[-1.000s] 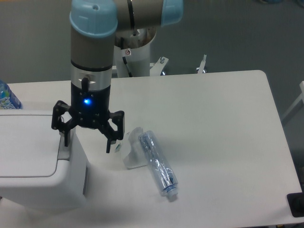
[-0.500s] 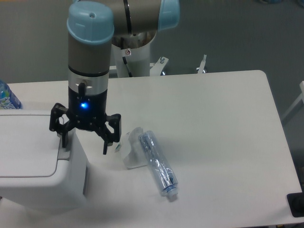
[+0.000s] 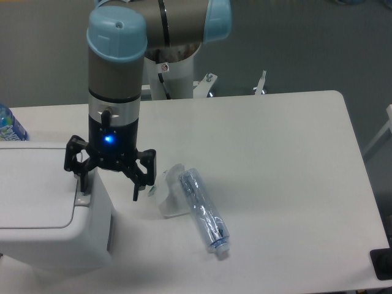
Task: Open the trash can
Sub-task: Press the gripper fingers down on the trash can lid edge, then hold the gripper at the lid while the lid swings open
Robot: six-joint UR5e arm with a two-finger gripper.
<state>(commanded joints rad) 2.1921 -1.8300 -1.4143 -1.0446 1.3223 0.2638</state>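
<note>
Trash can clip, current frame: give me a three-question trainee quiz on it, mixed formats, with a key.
1. True or false: the lid of the trash can is raised.
2. The gripper stands: A) shut on the plastic bottle; B) open, one finger at the bin's right edge, the other off its side; C) over the table's far right corner.
3. Fill in: the clear bottle lies on its ____ on the table.

Key: 1 false; 2 B; 3 side.
</note>
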